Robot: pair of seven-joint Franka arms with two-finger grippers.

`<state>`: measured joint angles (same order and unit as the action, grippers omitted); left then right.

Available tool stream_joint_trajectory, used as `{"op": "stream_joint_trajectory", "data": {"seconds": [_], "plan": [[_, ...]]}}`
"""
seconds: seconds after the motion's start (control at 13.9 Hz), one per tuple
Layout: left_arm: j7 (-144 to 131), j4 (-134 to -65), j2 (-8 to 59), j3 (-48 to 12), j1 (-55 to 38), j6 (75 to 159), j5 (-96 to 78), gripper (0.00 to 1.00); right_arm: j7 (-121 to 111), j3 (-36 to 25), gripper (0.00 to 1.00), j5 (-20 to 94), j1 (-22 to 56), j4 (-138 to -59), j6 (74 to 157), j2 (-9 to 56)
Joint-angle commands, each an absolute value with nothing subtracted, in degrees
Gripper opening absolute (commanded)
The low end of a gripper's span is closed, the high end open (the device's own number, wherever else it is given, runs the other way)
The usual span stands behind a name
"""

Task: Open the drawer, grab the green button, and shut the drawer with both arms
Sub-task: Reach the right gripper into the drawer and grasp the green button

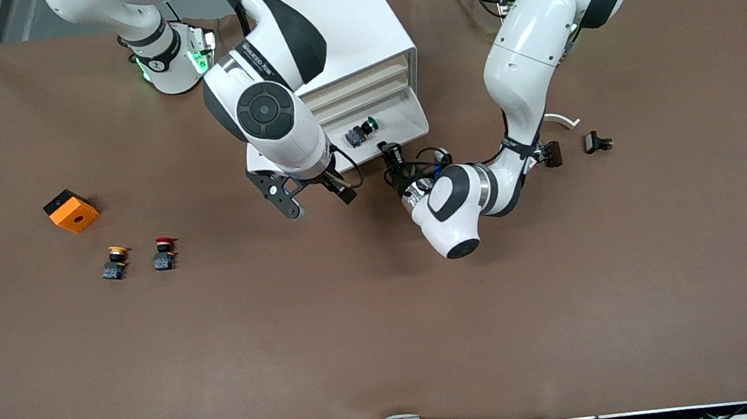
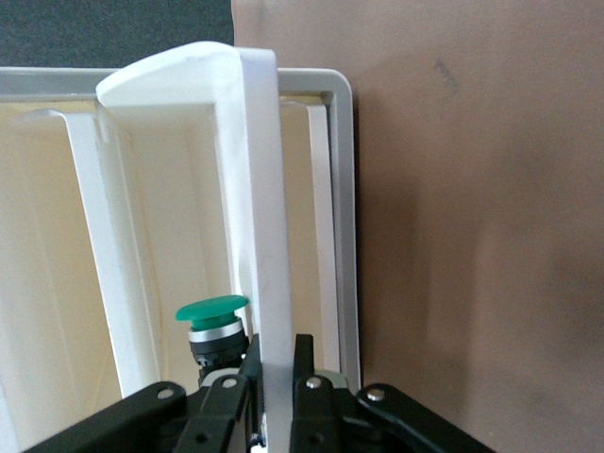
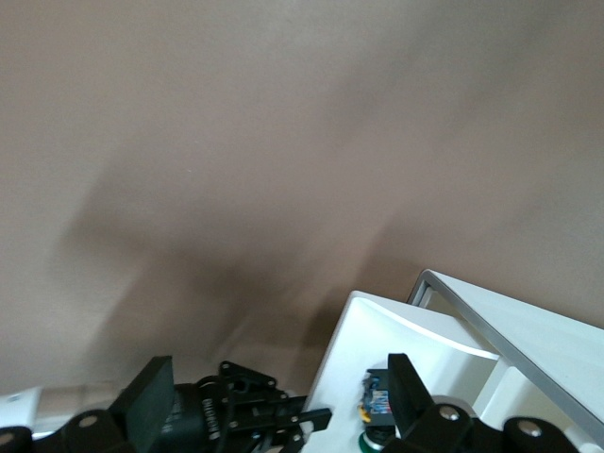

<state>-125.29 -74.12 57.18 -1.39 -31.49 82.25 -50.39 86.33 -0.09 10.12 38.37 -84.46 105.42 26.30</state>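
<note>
From the front view, the drawer (image 1: 400, 130) stands pulled out of the cabinet (image 1: 356, 45), its tray reaching toward the camera. The button (image 1: 361, 131) lies in the tray, green cap to the right and in the open. My left gripper (image 1: 390, 158) sits at the drawer's front lip, jaws clenched on it; I judge that I hold it there to keep the drawer open. My right gripper (image 1: 317, 198) hangs well above the table beside the drawer, toward the right arm's end, jaws released and wide, ready, I think, for the pick.

My left wrist view shows my fingers (image 2: 304, 373) pinching the drawer front's white wall (image 2: 269, 236), the button (image 2: 212, 326) just inside it.

My right wrist view looks past my spread fingers (image 3: 149, 401) to the drawer's corner (image 3: 406, 330); the button (image 3: 379, 401) peeks out in the tray, not yet touched.
</note>
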Motion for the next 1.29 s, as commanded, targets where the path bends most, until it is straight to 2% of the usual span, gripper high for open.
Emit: {"op": "stream_joint_trajectory", "data": {"seconds": [0.0, 0.22, 0.57, 0.65, 0.72, 0.79, 1.0, 1.22], "plan": [[-122.9, -72.9, 57.4, 0.3, -31.7, 84.1, -50.9, 0.1, 89.6, -0.6, 1.0, 11.2, 41.7, -87.8, 107.8, 25.6], [-121.2, -72.5, 57.3, 0.6, -30.6, 85.4, -51.0, 0.1, 91.1, -0.6, 1.0, 11.1, 44.6, -92.4, 113.4, 24.7], [-120.4, -72.1, 57.3, 0.6, -29.6, 85.8, -51.0, 0.15, 92.9, -0.6, 1.0, 11.1, 47.0, -94.6, 114.8, 24.7], [-119.8, -72.1, 57.2, 0.6, -29.6, 85.8, -51.0, 0.4, 92.9, -0.6, 1.0, 11.1, 47.1, -96.0, 116.1, 24.7], [-119.4, -72.0, 57.0, 0.5, -29.4, 85.8, -51.0, 0.86, 92.9, -0.6, 1.0, 11.1, 47.2, -97.4, 117.4, 24.7], [-119.2, -71.9, 56.8, 0.5, -29.3, 85.8, -51.0, 1.0, 92.9, -0.6, 1.0, 11.1, 47.8, -98.4, 118.5, 24.7], [-119.2, -71.7, 55.8, 0.3, -27.3, 85.7, -51.0, 1.0, 92.9, -0.6, 1.0, 11.1, 48.8, -99.0, 119.0, 25.0], [-119.2, -68.7, 54.5, 0.8, -24.7, 85.3, -49.8, 1.0, 92.9, -0.6, 1.0, 11.1, 49.5, -98.9, 119.1, 25.5]]}}
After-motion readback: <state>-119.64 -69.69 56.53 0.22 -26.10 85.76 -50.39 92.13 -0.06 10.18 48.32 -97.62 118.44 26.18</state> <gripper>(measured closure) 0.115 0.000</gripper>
